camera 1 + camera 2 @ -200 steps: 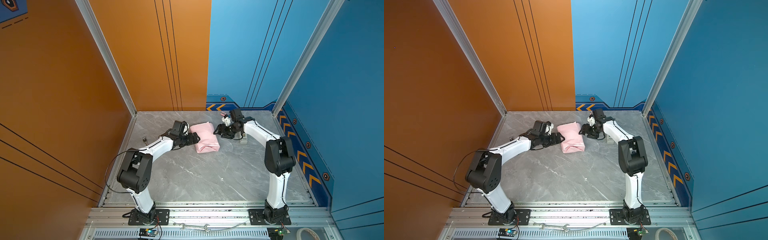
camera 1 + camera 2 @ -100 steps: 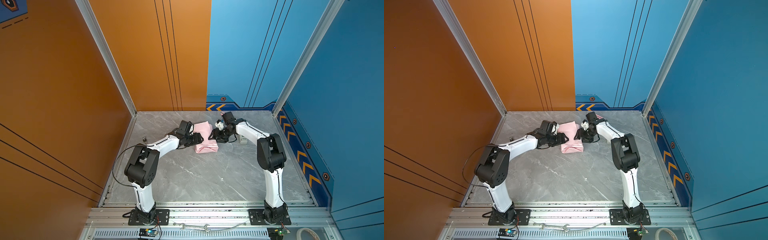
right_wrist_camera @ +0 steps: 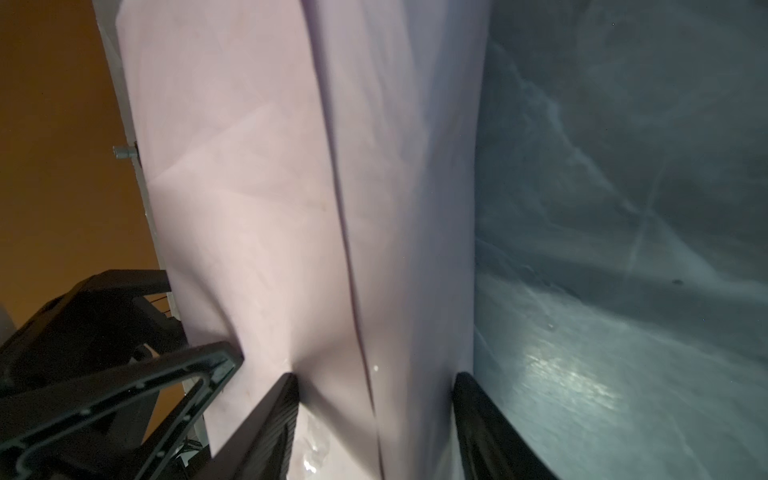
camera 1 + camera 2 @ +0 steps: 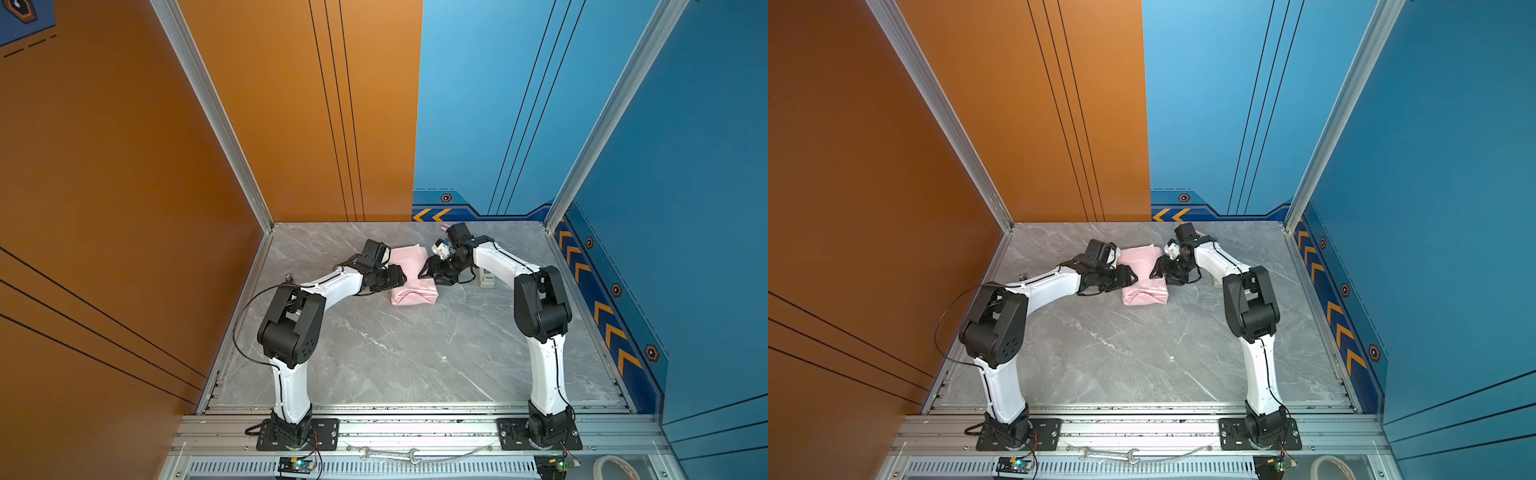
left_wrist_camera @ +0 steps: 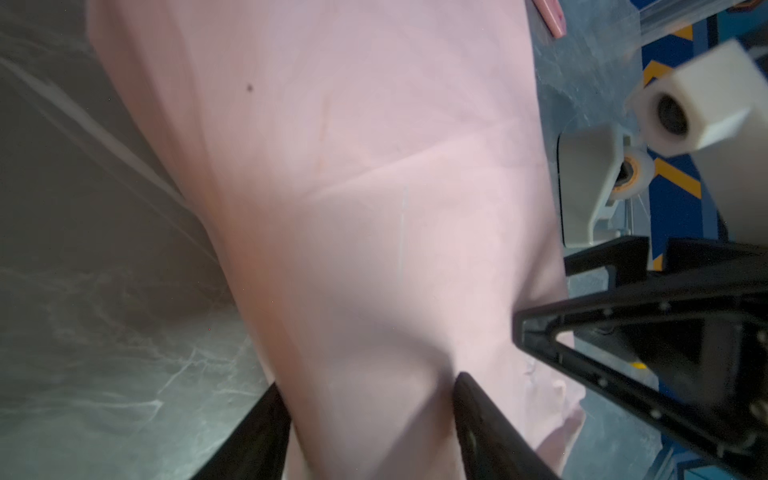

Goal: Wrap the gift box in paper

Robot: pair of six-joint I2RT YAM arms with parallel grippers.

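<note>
**Paper-wrapped parcel held at both side edges**

The pale pink, creased sheet of paper (image 4: 413, 276) encloses a flat, box-shaped parcel lying toward the back of the grey marble-patterned tabletop (image 4: 415, 353). The gift box inside it is wholly covered and out of sight. The parcel's near end shows triangular folded flaps. In both top views the left gripper (image 4: 400, 277) meets the parcel's left edge and the right gripper (image 4: 424, 272) meets its right edge. In the left wrist view the black fingers (image 5: 478, 415) stand partly apart and straddle the parcel's thickness, and the paper dents at one tip. In the right wrist view the fingers (image 3: 274, 415) bracket the edge likewise, with creases radiating from one tip. Both pairs are clamped on the paper. A beige plastic tape dispenser (image 4: 485, 279) stands just beside the right arm.
</note>
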